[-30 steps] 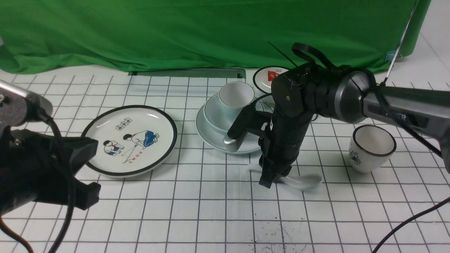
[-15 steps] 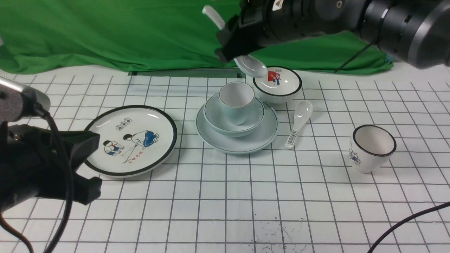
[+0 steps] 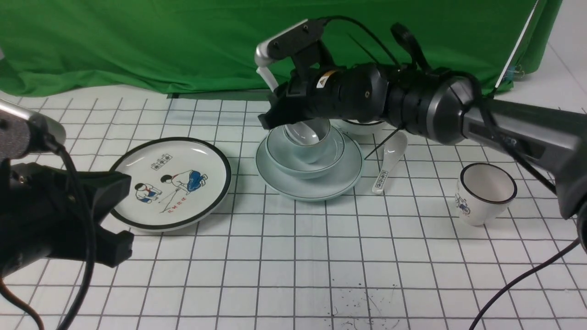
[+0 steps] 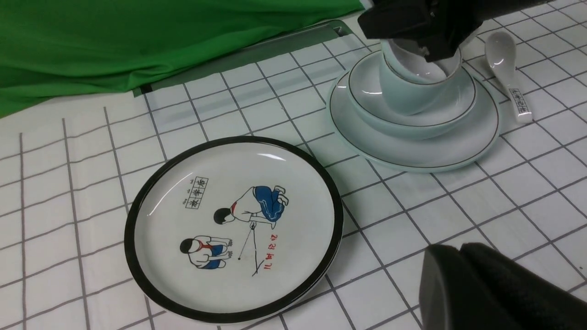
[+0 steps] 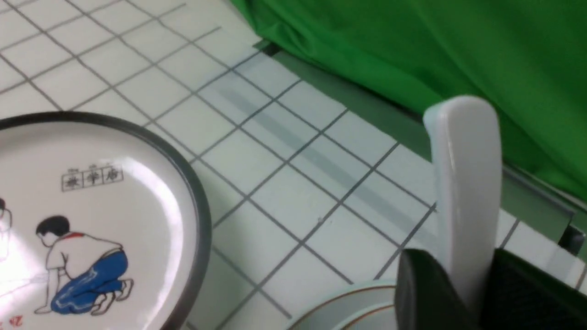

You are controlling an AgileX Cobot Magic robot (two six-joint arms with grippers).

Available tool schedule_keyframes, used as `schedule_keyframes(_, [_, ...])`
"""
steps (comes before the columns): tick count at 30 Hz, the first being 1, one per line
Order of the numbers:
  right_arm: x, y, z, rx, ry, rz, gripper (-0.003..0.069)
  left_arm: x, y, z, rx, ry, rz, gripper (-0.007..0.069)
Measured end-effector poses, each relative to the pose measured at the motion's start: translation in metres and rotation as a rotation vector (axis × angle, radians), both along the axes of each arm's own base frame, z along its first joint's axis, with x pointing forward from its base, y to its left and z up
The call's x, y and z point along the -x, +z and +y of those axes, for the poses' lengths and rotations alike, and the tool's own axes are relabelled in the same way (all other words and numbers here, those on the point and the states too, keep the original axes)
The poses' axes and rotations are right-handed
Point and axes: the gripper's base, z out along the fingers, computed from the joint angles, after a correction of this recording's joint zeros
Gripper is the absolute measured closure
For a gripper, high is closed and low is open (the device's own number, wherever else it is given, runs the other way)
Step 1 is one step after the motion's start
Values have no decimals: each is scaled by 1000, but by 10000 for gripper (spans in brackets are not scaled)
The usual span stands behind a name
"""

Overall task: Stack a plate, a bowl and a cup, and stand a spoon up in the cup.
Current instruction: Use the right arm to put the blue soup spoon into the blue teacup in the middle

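Spoon (image 5: 463, 183) held in cup (image 4: 403, 91) — only right wrist view shows fingers (image 5: 424, 293) flanking it.

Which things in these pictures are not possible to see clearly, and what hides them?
- The spoon, middle: covered by the right gripper in front and left wrist views, cut off in right wrist view.
- The picture bowl: mostly behind the right arm, front view.
- The left gripper, in left wrist view: only a blurred dark shape at the edge.

A white tabletop (image 3: 275, 256) ruled with a dark grid was backed by a draped green cloth (image 3: 137, 41); a grey strip (image 3: 243, 95) was laid along its foot.
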Motion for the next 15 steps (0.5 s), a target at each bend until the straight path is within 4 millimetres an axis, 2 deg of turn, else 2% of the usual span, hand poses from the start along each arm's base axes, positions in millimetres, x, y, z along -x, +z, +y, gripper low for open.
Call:
schedule_keyframes(2, [2, -2, 0, 12, 10, 23, 392, 0, 0, 0, 1, 0, 0, 656])
schedule_keyframes(4, [4, 1, -1, 33, 25, 30, 372, 0, 0, 0, 1, 0, 0, 656])
schedule_keyframes(9, [14, 26, -9, 155, 87, -9, 410, 7, 5, 2, -6, -8, -35, 656])
schedule_keyframes(13, [39, 97, -27, 169, 104, -120, 441, 26, 20, 10, -3, -19, -142, 656])
schedule_keyframes(15, [59, 140, -40, 151, 104, -178, 447, 40, 29, 15, 6, -22, -209, 656])
